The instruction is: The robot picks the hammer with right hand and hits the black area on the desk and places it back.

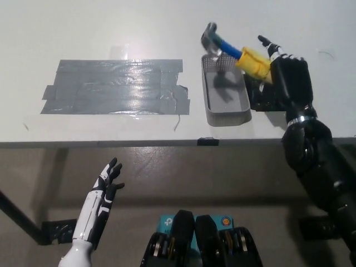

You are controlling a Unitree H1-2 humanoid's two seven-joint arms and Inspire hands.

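The hammer [236, 51] is up off the desk [111, 28], held in the right hand [290, 83], whose fingers [272, 50] are wrapped round the yellow end of the handle. From the fingers the blue shaft runs out toward the robot's left and away, ending in the metal head, which hangs above the far rim of the grey tray [225, 97]. The tray, just left of the fingers, holds nothing else that can be seen.

By the look of it the pick is done and the lift is in hand; the strike is not yet made. The next move calls for carrying the hammer's head rightward to the black area [117, 86], a dark pad lying on the desk just right of the tray, beneath the right hand. The tray's walls are the one thing between; the head likely needs to pass above them. After the hit the hammer goes back to the tray.

The white left hand [105, 183] rests below the desk edge, fingers spread and holding nothing.
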